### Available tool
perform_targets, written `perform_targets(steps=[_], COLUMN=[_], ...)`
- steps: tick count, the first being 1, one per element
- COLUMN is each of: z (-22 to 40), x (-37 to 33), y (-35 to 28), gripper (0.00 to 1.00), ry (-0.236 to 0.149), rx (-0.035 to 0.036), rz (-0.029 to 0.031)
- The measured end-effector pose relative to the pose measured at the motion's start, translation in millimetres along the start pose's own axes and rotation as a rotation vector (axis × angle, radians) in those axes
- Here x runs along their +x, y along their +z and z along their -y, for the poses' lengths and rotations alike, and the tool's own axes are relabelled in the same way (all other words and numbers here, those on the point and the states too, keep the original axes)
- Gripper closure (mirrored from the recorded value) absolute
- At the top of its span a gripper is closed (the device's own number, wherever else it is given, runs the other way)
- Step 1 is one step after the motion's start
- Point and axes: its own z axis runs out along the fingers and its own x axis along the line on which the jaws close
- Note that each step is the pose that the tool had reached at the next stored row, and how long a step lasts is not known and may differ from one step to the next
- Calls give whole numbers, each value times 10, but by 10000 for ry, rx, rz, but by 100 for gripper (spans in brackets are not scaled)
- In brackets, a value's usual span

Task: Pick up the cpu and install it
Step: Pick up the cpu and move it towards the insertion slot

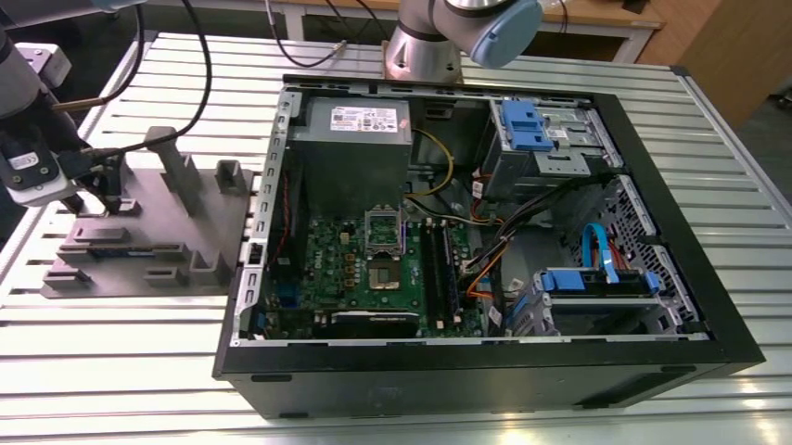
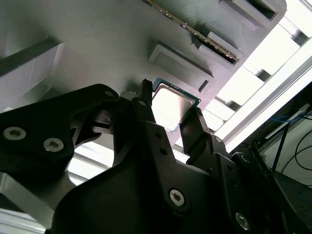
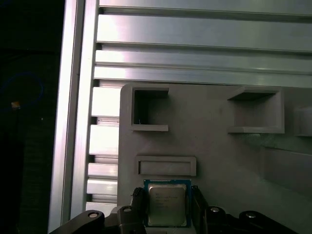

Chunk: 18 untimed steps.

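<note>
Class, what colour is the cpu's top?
Silver-grey; the cpu shows best in the first wrist view.

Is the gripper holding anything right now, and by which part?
Yes, the cpu. The gripper grips the chip at two opposite edges, and the chip looks to lie flat on the grey tray.

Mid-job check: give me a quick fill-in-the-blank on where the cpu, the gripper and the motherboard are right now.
1. The cpu lies flat on the grey ___, with the gripper right at it.
2. In the exterior view, the gripper is near that view's ___ edge.
3. The motherboard lies inside the open computer ___.
Missing words: tray; left; case.
</note>
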Motion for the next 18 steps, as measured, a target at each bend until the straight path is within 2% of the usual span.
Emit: perform_targets(steps=[6,18], z=[-1,-9], x=[1,1], y=[-19,-142], gripper=[53,53], ry=[0,0], rx=[1,0], rz=[-3,-1])
